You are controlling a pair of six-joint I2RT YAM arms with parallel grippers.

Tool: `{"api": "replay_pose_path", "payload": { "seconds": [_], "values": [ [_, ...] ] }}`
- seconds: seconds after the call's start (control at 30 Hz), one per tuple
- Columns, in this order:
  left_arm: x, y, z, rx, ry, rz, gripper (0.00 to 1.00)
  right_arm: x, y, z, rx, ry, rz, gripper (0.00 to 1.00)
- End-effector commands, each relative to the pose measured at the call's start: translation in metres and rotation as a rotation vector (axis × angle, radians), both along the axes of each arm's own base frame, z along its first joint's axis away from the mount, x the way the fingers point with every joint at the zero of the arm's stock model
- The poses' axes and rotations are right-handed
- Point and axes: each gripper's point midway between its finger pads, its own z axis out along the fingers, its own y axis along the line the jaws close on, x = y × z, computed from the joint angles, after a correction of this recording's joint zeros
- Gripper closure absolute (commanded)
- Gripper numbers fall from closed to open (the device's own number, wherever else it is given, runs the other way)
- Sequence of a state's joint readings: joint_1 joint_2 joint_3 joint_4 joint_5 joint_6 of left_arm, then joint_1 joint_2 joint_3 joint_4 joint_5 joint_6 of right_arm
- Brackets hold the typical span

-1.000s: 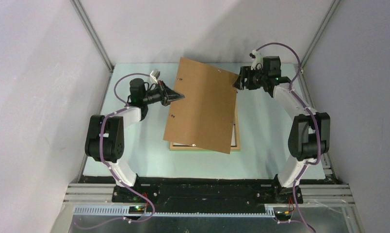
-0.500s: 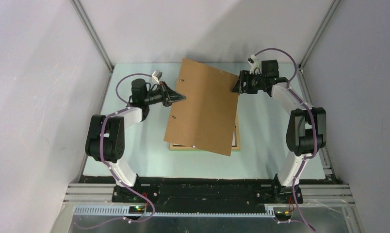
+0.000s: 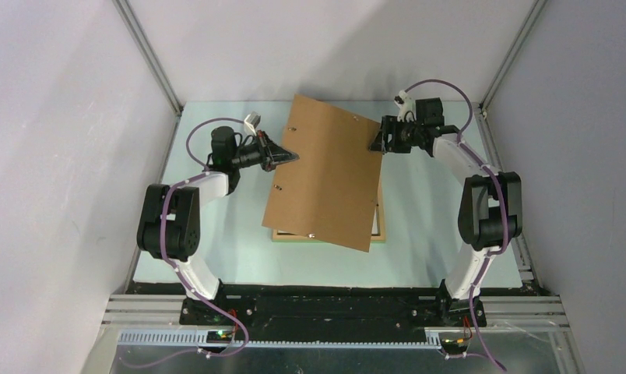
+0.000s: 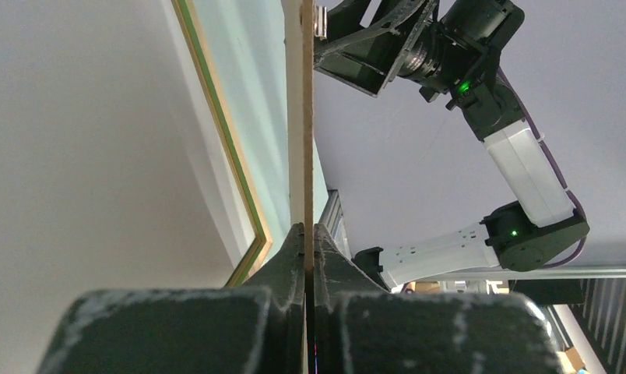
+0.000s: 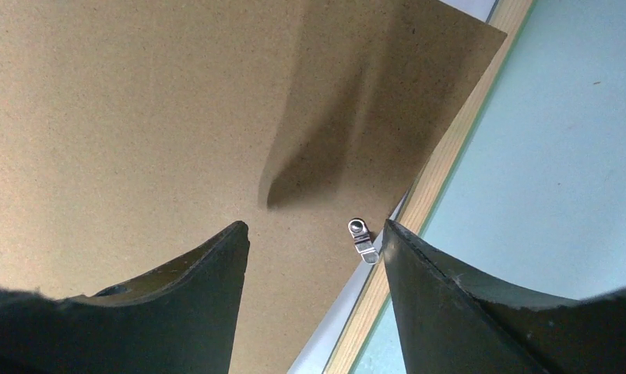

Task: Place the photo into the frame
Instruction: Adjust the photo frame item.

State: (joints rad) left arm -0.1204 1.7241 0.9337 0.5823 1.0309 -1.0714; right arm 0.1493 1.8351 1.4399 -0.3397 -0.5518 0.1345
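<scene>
The brown backing board (image 3: 325, 175) hangs tilted above the frame (image 3: 329, 236), which lies flat on the table with only its near and right rails showing. My left gripper (image 3: 288, 157) is shut on the board's left edge; the left wrist view shows the board (image 4: 306, 117) edge-on between the closed jaws of the left gripper (image 4: 306, 227). My right gripper (image 3: 378, 140) stands open at the board's upper right edge, holding nothing. In the right wrist view the right gripper (image 5: 315, 226) hovers over the board (image 5: 138, 117) and a metal clip (image 5: 361, 238). A white surface (image 4: 100, 156) fills the frame (image 4: 224, 132); whether it is the photo I cannot tell.
The pale green table (image 3: 216, 234) is boxed in by grey walls, with aluminium posts at the back corners (image 3: 150, 58). The frame's wooden rail (image 5: 442, 164) runs beside the right fingers. Both arm bases stand at the near edge (image 3: 325, 308).
My right gripper has crept a little left and toward the near edge along the board's upper right edge. The board and the left gripper have stayed put.
</scene>
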Motion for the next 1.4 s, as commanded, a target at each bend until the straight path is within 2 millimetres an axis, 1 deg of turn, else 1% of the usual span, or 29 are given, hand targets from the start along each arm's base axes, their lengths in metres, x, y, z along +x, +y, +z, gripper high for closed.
{"api": "replay_pose_path", "payload": {
  "seconds": [0.0,0.27,0.53,0.6,0.77,0.83,1.0,1.17,1.37],
  "values": [
    [0.000,-0.004,0.034,-0.016,-0.139,-0.003,1.00,-0.015,0.021,0.004,0.047,0.026,0.053,0.33],
    [0.008,-0.002,0.031,-0.010,-0.127,0.049,1.00,-0.024,0.029,0.003,0.098,0.064,0.058,0.33],
    [0.009,-0.001,0.031,-0.007,-0.130,0.058,1.00,-0.033,0.034,0.002,0.086,0.058,0.085,0.33],
    [0.009,-0.001,0.032,-0.008,-0.131,0.058,1.00,-0.036,0.034,0.000,0.073,0.056,0.088,0.33],
    [0.007,-0.001,0.034,-0.013,-0.129,0.051,1.00,-0.039,0.020,-0.006,0.012,0.037,0.069,0.34],
    [0.008,0.000,0.036,-0.015,-0.133,0.054,1.00,-0.042,0.019,-0.006,0.003,0.038,0.072,0.33],
    [0.010,0.001,0.037,-0.017,-0.132,0.055,1.00,-0.056,0.025,-0.017,-0.004,0.067,0.109,0.33],
    [0.016,0.001,0.036,-0.019,-0.125,0.065,1.00,-0.068,0.032,-0.022,-0.016,0.082,0.150,0.33],
    [0.022,0.000,0.038,-0.023,-0.136,0.074,1.00,-0.079,0.030,-0.032,-0.033,0.094,0.156,0.33]
  ]
}}
